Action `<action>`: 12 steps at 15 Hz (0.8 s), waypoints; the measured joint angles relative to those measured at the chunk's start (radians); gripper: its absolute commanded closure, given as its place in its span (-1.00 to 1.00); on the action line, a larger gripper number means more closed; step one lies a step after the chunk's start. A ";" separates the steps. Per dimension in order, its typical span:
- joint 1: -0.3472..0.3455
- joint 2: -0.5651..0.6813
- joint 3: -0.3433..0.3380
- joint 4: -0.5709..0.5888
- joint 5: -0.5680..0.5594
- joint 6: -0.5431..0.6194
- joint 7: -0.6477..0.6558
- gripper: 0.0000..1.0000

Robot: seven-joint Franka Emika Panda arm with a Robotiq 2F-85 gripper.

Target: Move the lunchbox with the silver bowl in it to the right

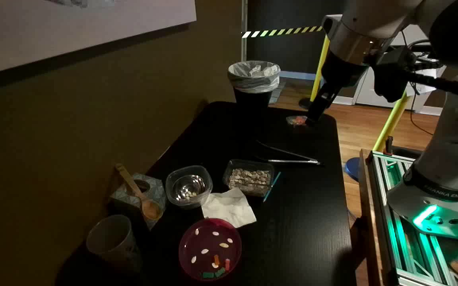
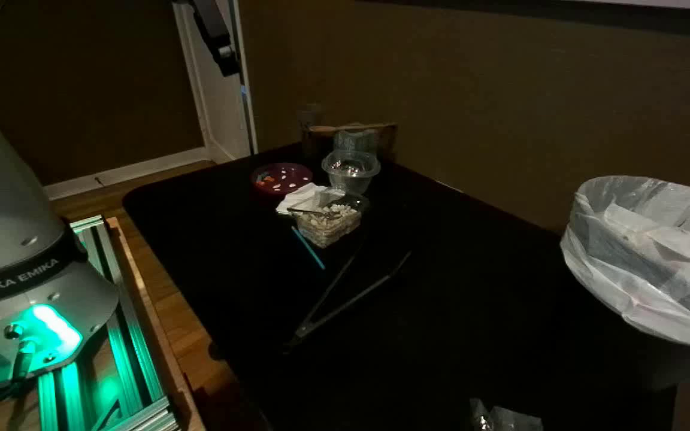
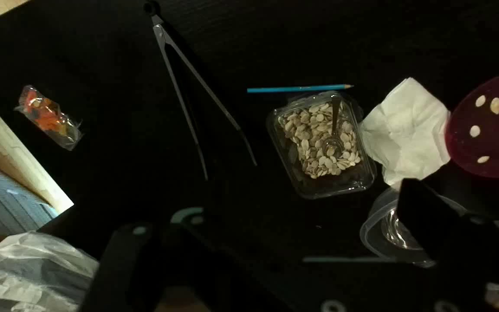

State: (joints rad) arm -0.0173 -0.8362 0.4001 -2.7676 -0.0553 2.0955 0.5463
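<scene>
The clear, squarish plastic lunchbox with rounded corners (image 2: 348, 182) stands on the black table (image 1: 292, 226), the small, round, shiny metal silver bowl (image 1: 187, 183) inside it, with a few pale seeds (image 1: 191, 194) in the bowl. The black two-fingered gripper (image 1: 315, 113) hangs high above the table, well apart from the lunchbox, its fingers spread wide in the wrist view and nothing between them.

The likeliest trouble is the bowl: it looks loose, so a grip on one thin wall could tilt the lunchbox and send bowl and seeds sliding. Dim light on see-through plastic may hide the rim and cause a missed grasp. A low sideways path could snag the creased white paper napkin (image 1: 229, 208) or bump the clear rectangular plastic tray of seeds (image 3: 316, 187) nearby.

In both exterior views FRANKA EMIKA reads on the black band (image 1: 441, 191) around the pale robot base (image 1: 451, 211); I see no other legible writing
</scene>
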 measured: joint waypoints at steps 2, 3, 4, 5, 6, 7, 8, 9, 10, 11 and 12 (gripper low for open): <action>0.000 0.004 0.000 -0.025 0.000 -0.003 0.000 -1.00; 0.000 0.005 0.000 -0.031 0.000 -0.003 0.000 -1.00; 0.000 0.006 0.000 -0.033 0.000 -0.003 0.000 -1.00; 0.000 0.006 0.000 -0.030 0.000 -0.003 0.000 -1.00; -0.001 0.006 -0.001 -0.024 0.000 -0.003 0.007 -1.00; -0.005 0.010 0.001 -0.017 0.000 -0.002 0.033 -1.00; -0.014 0.020 0.008 -0.010 0.000 0.001 0.074 -1.00; -0.030 0.034 0.023 -0.006 -0.003 0.015 0.130 -1.00; -0.049 0.053 0.039 -0.004 -0.005 0.035 0.187 -1.00; -0.069 0.079 0.057 -0.001 -0.008 0.051 0.247 -1.00; -0.086 0.107 0.071 0.004 -0.010 0.062 0.305 -1.00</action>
State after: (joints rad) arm -0.1037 -0.7289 0.4709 -2.7635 -0.0650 2.1578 0.8511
